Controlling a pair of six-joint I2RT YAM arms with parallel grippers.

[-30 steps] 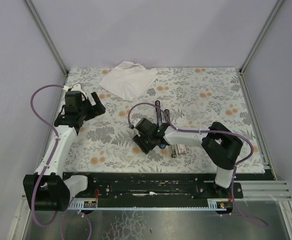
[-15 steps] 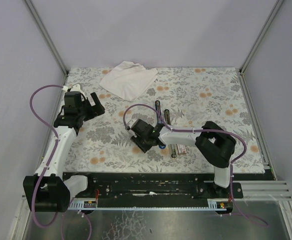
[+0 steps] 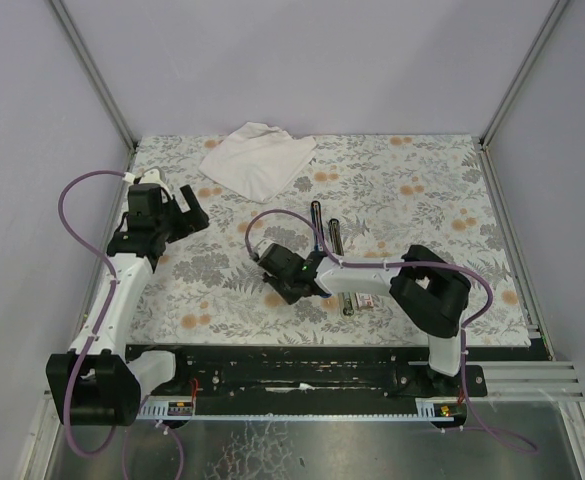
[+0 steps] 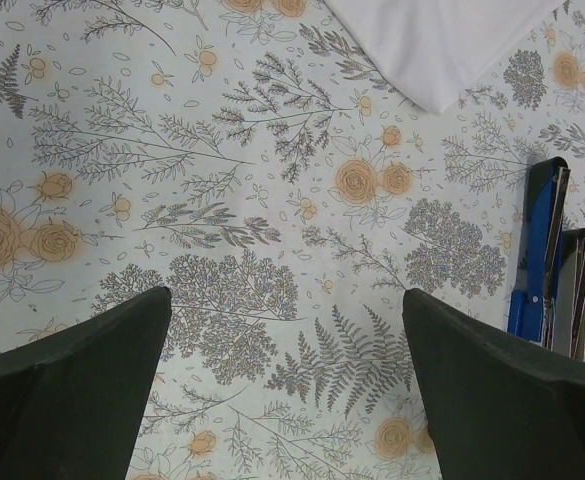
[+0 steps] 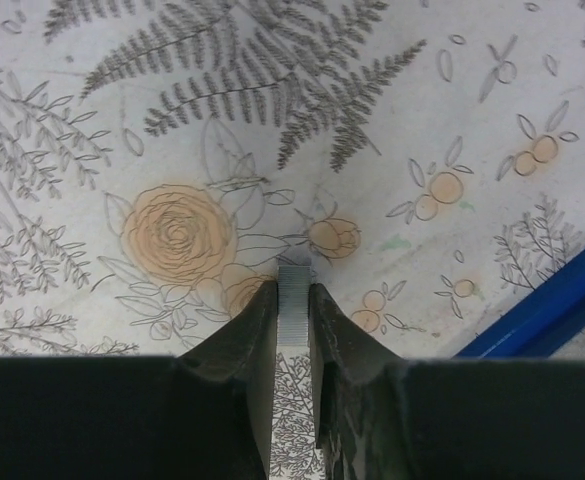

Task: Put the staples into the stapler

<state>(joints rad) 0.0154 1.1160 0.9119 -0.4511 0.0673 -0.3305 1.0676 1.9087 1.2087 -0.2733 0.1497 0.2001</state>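
Note:
Two staplers lie opened out in the middle of the floral mat, one blue and one dark grey, side by side. They also show in the left wrist view (image 4: 538, 250). The small staples box (image 3: 365, 299) with a pink-red label lies just right of the grey stapler's near end. My right gripper (image 3: 277, 285) is left of the staplers and low over the mat. It is shut on a short silvery staple strip (image 5: 294, 300) held between the fingertips of my right gripper (image 5: 294, 290). My left gripper (image 3: 194, 212) is open and empty at the far left, above bare mat (image 4: 284, 300).
A white cloth (image 3: 257, 158) lies crumpled at the back of the mat, and its corner shows in the left wrist view (image 4: 442, 40). An edge of the blue stapler (image 5: 552, 310) lies right of my right gripper. The enclosure walls close in on both sides.
My right gripper has moved a little left and toward the near edge, away from the staplers, and has closed on the staple strip. The left arm has barely moved.

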